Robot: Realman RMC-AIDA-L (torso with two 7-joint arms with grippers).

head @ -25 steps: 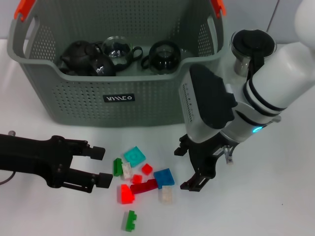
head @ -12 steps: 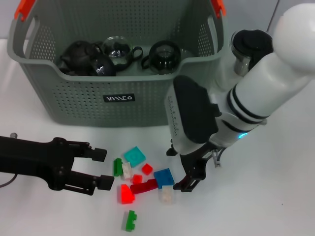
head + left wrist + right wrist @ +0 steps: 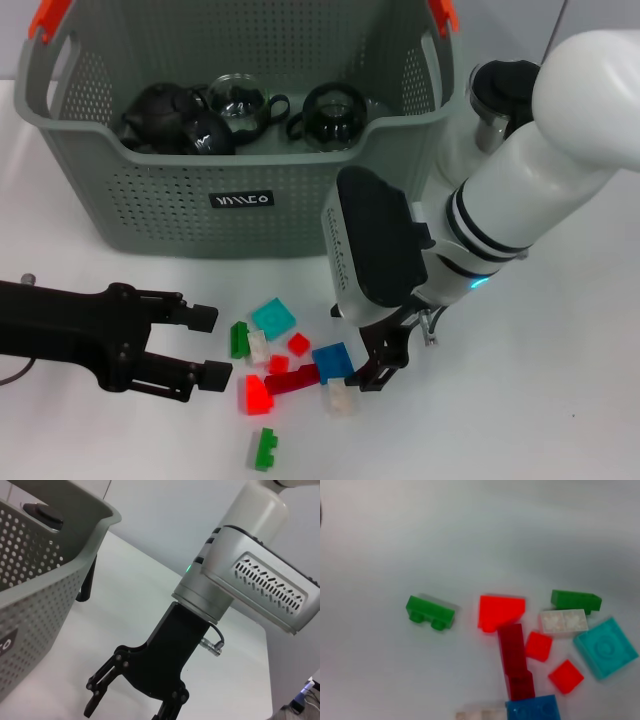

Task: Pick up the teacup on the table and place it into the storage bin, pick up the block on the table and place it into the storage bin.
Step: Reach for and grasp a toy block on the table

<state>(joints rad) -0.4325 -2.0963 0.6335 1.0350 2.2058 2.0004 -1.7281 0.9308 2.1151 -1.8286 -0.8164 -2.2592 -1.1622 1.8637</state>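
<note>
Right pincer (image 3: 363, 355) low over the white counter (image 3: 560, 400), fingers apart and nothing between them, tips at the near-right edge of a scatter of small plastic building blocks. Closest to it: the blue square block (image 3: 333, 360), lying just to the pincer's left, with a clear whitish block (image 3: 338, 396) just in front of it. A dark red long block (image 3: 293, 379) lies butted against the blue one, long axis running roughly left to right across the counter.

Left pincer (image 3: 203, 346) hangs well above the counter on the left side of the scatter, fingers apart, empty, pointing toward the green block (image 3: 238, 339) and the bright red translucent block (image 3: 255, 394). It looks idle.

Right arm is nearer the blue block; judged the likely pick.

The large grey-green perforated plastic storage bin (image 3: 240, 200) stands behind the blocks, with dark teapots and glass cups already inside. No teacup seen loose on the counter.

Room: blocks are crowded, touching or nearly so, so a finger may nudge the neighbours. Open counter to the right and front. The bin's front wall is high; a lift is needed before carrying back.
</note>
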